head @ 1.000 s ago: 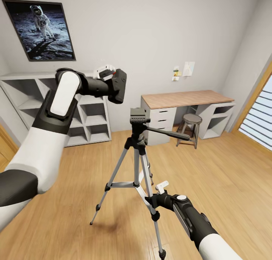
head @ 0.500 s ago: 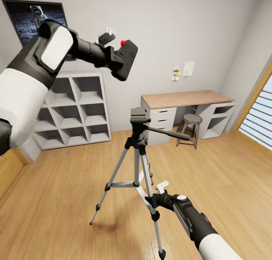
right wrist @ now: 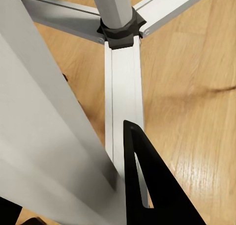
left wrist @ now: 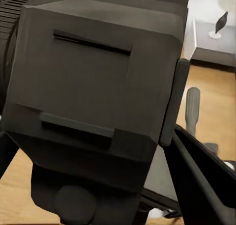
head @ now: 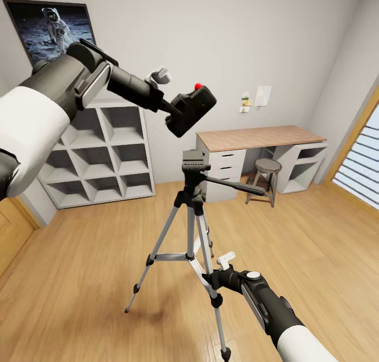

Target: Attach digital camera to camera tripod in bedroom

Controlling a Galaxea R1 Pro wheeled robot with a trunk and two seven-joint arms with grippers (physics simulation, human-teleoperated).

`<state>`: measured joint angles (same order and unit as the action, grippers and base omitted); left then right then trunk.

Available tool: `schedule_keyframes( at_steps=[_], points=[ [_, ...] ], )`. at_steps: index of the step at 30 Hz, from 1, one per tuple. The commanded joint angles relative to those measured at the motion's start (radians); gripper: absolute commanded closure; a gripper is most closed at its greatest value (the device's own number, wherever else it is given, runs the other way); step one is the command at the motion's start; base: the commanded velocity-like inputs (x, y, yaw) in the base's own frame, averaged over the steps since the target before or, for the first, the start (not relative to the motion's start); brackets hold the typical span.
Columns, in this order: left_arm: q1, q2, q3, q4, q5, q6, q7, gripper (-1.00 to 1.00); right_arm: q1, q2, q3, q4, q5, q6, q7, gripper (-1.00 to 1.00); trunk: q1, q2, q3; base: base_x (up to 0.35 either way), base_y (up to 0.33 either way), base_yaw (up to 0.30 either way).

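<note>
In the head view my left gripper (head: 175,108) is shut on the digital camera (head: 191,108), a black box with a red button on top. It hangs tilted in the air, just above and slightly left of the camera tripod's black head (head: 193,162). In the left wrist view the digital camera (left wrist: 98,72) is close up, with a black finger (left wrist: 201,181) beside it. The camera tripod (head: 190,230) stands on the wood floor with its pan handle (head: 237,186) pointing right. My right gripper (head: 212,279) is shut on a lower silver leg (right wrist: 49,136), with one finger (right wrist: 147,190) alongside.
A white cube shelf (head: 100,156) stands against the back wall under the astronaut picture (head: 52,30). A wood-topped desk (head: 258,138) and a round grey stool (head: 266,168) are at the back right. Window blinds (head: 363,167) line the right side. Open floor surrounds the tripod.
My left arm has swung the camera up, then right and down, to just above the tripod head. The right arm and the tripod have not moved.
</note>
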<state>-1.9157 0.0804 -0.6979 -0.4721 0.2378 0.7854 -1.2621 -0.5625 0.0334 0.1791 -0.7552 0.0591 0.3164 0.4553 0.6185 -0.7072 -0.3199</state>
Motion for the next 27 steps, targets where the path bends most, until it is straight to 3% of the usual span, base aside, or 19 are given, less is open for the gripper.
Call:
schedule_keyframes(
  at_steps=[1, 9, 11, 16, 24, 27],
  points=[
    [-0.002, 0.001, -0.009, -0.007, 0.005, 0.006, -0.004, 1.0, 0.0, 0.0, -0.001, -0.001, 0.008, 0.006, 0.002, 1.0, 0.0, -0.001, -0.001, 0.0, 0.0, 0.0],
    [-0.002, -0.011, -0.001, -0.033, 0.003, -0.03, 0.047, 1.0, 0.0, 0.0, -0.001, -0.001, 0.008, 0.006, 0.002, 1.0, 0.0, -0.001, -0.001, 0.0, 0.0, 0.0],
    [-0.002, -0.019, -0.001, -0.065, 0.009, -0.064, 0.144, 1.0, 0.0, 0.0, -0.001, -0.001, 0.008, 0.006, 0.002, 1.0, 0.0, -0.001, -0.001, 0.0, 0.0, 0.0],
    [-0.001, -0.037, -0.003, -0.099, 0.014, -0.09, 0.272, 1.0, 0.0, 0.0, -0.001, -0.001, 0.008, 0.006, 0.002, 1.0, 0.0, -0.001, -0.001, 0.0, 0.0, 0.0],
    [0.0, -0.047, -0.003, -0.104, 0.018, -0.088, 0.31, 1.0, 0.0, 0.0, -0.001, -0.001, 0.008, 0.006, 0.002, 1.0, 0.0, -0.001, -0.001, 0.008, -0.005, 0.0],
    [-0.001, -0.046, 0.0, -0.107, 0.039, -0.082, 0.318, 1.0, 0.0, 0.0, -0.001, -0.001, 0.008, 0.006, 0.002, 1.0, 0.0, -0.001, -0.001, 0.002, -0.001, 0.0]
  ],
)
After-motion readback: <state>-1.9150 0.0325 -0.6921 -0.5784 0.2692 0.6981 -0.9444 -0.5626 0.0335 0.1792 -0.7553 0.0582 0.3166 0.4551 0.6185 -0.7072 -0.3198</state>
